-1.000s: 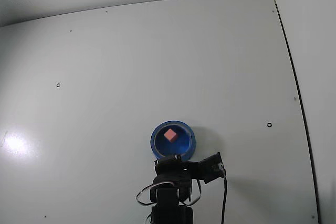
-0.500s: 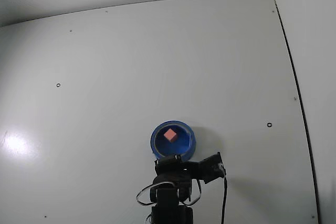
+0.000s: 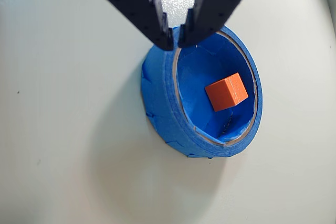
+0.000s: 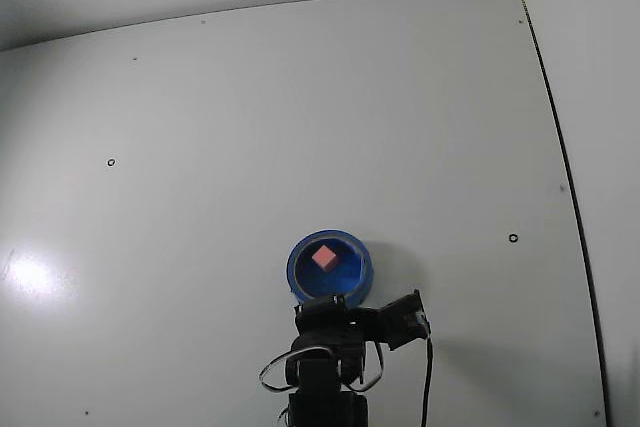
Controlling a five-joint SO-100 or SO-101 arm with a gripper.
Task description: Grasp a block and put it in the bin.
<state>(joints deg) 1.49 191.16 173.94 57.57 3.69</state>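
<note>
Hovering just above the near rim of the bin (image 3: 157, 95), the fingers (image 3: 164, 30) in the wrist view are drawn nearly together, only a thin slit showing between their dark tips, and they hold nothing. The gripper (image 3: 174, 39) sits over the rim's edge rather than over the middle of the bin, which I judge fits an arm with its load already let go: the block (image 3: 226, 92) lies loose on the bright blue floor inside, apart from the fingers, resting flat on one face and slightly turned, nearer the far wall as this view shows it. Placed so, the task looks done as far as these pictures tell.

Further out, the fixed view shows the arm (image 4: 330, 367) at the bottom edge with the bin (image 4: 361, 269) just beyond it and the block (image 4: 324, 257) a small pink square within the blue ring. All around spreads the pale worktop (image 4: 300, 127), bare but for a few small dark marks and a glare patch at the left.

Much is cut off. The wrist view crops the upper parts of both fingers at the top edge, so their mounts cannot be seen. From the fixed camera the arm's body covers the gripper itself, and the fingers cannot be made out there. A thin wiry mark lies on the bin floor near the block; what it is I cannot tell.
</note>
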